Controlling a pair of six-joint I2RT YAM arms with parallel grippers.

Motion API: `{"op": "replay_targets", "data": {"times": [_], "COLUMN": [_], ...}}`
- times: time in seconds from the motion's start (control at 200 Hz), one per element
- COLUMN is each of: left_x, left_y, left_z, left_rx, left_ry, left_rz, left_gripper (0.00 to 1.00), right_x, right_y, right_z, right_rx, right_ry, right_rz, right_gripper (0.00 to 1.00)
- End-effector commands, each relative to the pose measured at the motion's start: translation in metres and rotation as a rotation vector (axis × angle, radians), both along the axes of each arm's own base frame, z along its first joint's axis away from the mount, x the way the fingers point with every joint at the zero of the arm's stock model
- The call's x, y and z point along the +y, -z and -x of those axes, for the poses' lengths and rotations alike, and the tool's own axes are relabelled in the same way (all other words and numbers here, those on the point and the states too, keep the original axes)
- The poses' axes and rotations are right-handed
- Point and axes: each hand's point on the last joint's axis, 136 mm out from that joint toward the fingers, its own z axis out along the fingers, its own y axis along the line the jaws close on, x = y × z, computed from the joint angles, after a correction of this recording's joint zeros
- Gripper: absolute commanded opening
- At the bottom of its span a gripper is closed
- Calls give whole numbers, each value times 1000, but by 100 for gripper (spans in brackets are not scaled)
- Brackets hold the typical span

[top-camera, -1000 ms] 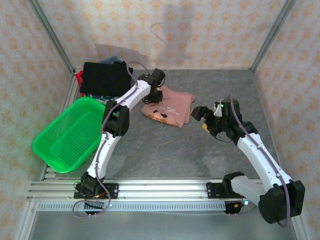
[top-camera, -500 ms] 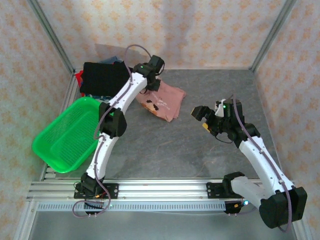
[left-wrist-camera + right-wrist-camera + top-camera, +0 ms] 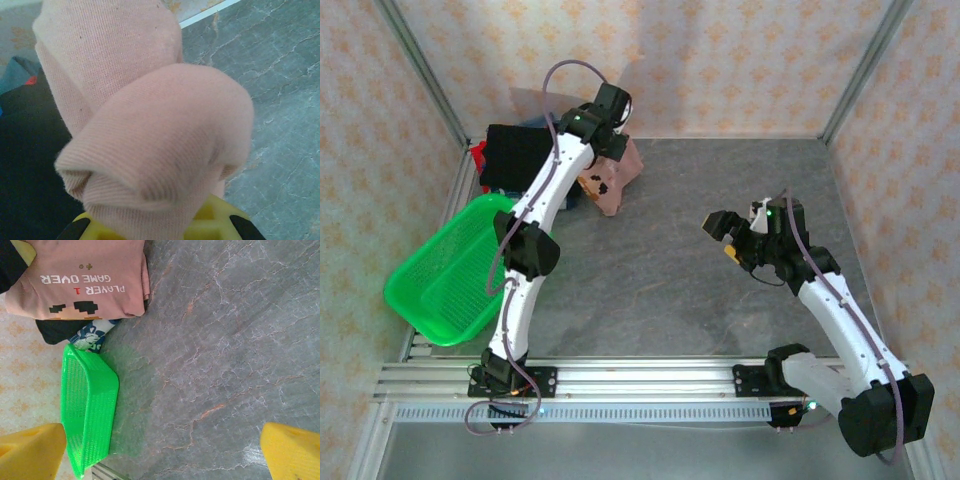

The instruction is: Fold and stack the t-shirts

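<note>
My left end effector (image 3: 609,152) is clamped on the pink t-shirt (image 3: 611,178), at about 11 o'clock from the middle of the desk (image 3: 720,180) in the top view. The shirt hangs below it in a folded bundle with the dark chest print facing outward. In my left wrist view, the left end effector (image 3: 155,227) has the pink t-shirt (image 3: 150,130) bunched in a thick roll between the yellow jaws, which close tight on the cloth.

The shirt's lower edge sits just at the 3 o'clock side of the stack, which lies at 10 o'clock against the back corner. The black shirt (image 3: 525,158) is on top. A sliver of the red shirt (image 3: 477,152) shows at its 9 o'clock edge. I cannot tell whether the pink cloth touches the stack or hangs just beside it.

My right end effector (image 3: 725,238) hovers above bare desk at 3 o'clock, well apart from the shirts, with its jaws spread wide and nothing between them. In my right wrist view, the right end effector (image 3: 160,455) looks across at the pink t-shirt (image 3: 85,280), whose print reads PLAYER 1 GAME OVER. A corner of the blue-and-white patterned shirt (image 3: 92,336) peeks out beneath it.

The green mesh basket (image 3: 455,270) rests tilted at 9 o'clock, just beside the stack.
</note>
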Motion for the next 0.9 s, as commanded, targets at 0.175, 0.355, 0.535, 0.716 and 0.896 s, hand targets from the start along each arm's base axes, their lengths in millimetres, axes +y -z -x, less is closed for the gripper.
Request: {"op": "replay_targets", "data": {"times": [0.175,0.355,0.535,0.716,0.896], "left_x": [39,53,69,84,108], "left_y": [-90,-123,-143,-149,-149], "left_z": [3,8,13,12,7], "left_rx": [-182,-250,-289,-302,-308], "left_ry": [-24,-37,-65,-91,-134], "left_rz": [72,133,169,191,224], "left_gripper": [0,0,0,0,0], "right_x": [3,4,5,5,5], "right_y": [-5,-3,-2,-2,-1], "right_z": [-5,-10,-15,-18,-17], "right_rx": [-5,4,12,12,15], "right_ry": [-8,-5,-2,7,8], "right_rz": [1,4,-1,-3,2], "right_gripper": [99,99,99,99,99]}}
